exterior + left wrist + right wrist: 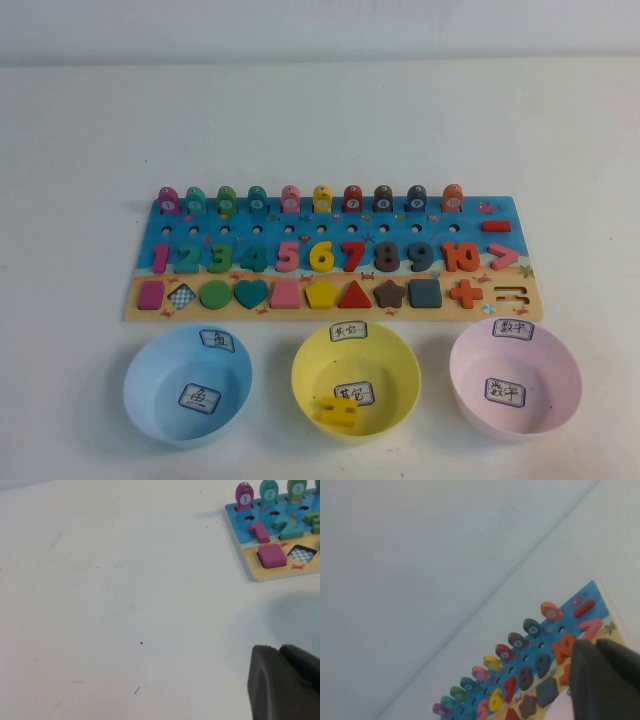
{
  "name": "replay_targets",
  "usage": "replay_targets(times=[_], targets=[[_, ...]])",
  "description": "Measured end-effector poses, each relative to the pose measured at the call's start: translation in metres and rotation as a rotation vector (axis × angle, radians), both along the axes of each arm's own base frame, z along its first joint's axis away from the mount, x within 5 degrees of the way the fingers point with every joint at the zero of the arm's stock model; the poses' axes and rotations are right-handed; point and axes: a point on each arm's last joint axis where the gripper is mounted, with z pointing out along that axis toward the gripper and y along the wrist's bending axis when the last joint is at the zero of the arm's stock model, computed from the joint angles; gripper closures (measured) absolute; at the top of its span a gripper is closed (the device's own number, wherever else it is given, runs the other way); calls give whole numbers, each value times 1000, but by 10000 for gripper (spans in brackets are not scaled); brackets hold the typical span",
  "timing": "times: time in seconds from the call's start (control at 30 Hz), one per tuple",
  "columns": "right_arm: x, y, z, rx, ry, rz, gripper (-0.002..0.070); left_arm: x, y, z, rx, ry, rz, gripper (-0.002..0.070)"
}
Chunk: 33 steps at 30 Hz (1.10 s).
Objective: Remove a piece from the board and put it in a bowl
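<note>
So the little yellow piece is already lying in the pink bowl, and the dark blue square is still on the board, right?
Not quite. The high view shows the yellow piece in the yellow bowl, not the pink one. The dark blue square does sit on the board. The left gripper and right gripper show only in their wrist views.

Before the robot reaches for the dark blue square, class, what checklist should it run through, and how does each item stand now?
1. Square seated in the board, nothing on top: ok.
2. Yellow bowl has room; it holds only a yellow piece: ok.
3. Path from square to yellow bowl unblocked in the high view: ok.
4. Right claw hangs outside the high view, away from the square: ok.
5. Left claw hangs over bare table left of the board, away from the path: ok.
6. Claws open or shut: both shut.
</note>
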Motion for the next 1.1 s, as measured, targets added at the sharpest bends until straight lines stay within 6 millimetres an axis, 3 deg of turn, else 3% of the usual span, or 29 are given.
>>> replay_targets(times=[0.17,0.3,0.4,0.5,0.67,0.83,0.93,1.1], targets=[[0,0,0,7,-1,2,694,0,0,0,0,0,0,680],[-2,4,3,-116,-21,43,694,0,0,0,0,0,0,680],[0,8,26,-244,-30,89,694,0,0,0,0,0,0,680],[13,12,65,-434,4,146,694,0,0,0,0,0,0,680],[56,22,137,-787,115,335,694,0,0,0,0,0,0,680],[111,33,177,-1014,278,617,694,0,0,0,0,0,0,680],[147,41,189,-1083,366,776,694,0,0,0,0,0,0,680],[211,64,179,-1224,485,907,694,0,0,0,0,0,0,680]])
